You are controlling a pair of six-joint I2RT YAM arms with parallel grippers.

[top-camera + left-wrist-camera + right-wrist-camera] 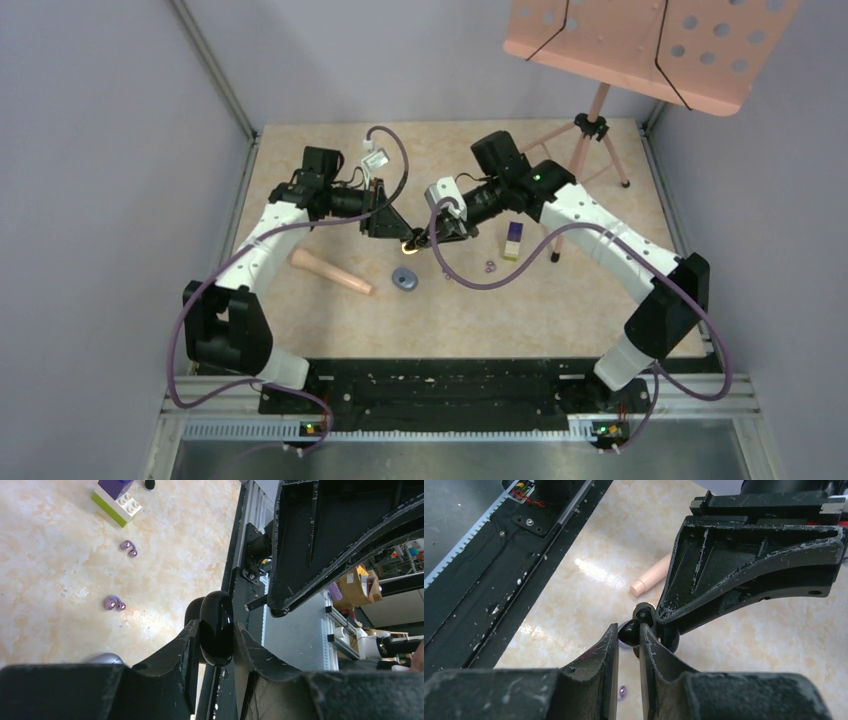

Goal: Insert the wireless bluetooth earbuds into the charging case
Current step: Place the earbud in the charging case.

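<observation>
Black earbud (628,633), pinched in right end effector (627,630), beside charging case (215,615) clamped by left end effector (216,631).

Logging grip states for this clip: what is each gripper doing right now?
Left gripper: closed on a glossy black rounded piece.
Right gripper: closed on a small black bud.

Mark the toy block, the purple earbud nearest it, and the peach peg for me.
toy block (126,502), left wrist view, on its white studded face.
purple earbud (126,545), left wrist view, on its rounded body.
peach peg (330,271), top external view, mid-shaft.
</observation>
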